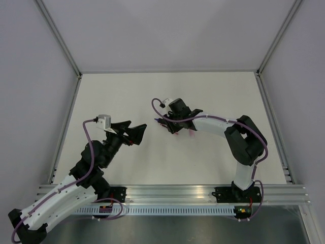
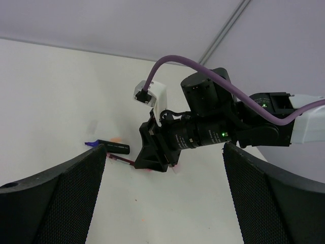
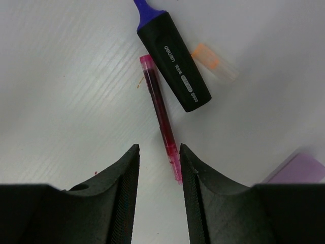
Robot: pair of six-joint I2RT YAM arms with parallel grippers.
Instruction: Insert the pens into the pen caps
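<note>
Right gripper is hovering slightly spread over the pink-red pen lying on the desk beside the navy marker. I'd be centering it before pinching. Left gripper is gaping, empty.

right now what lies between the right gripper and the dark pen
The pink pen, from beside the dark pen into the right gripper's gap; right wrist view.

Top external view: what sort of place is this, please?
Probably a robot test cell: a flat white tabletop, plain pale walls in aluminium framing, and two white-and-black arms bolted to a metal rail.
</note>
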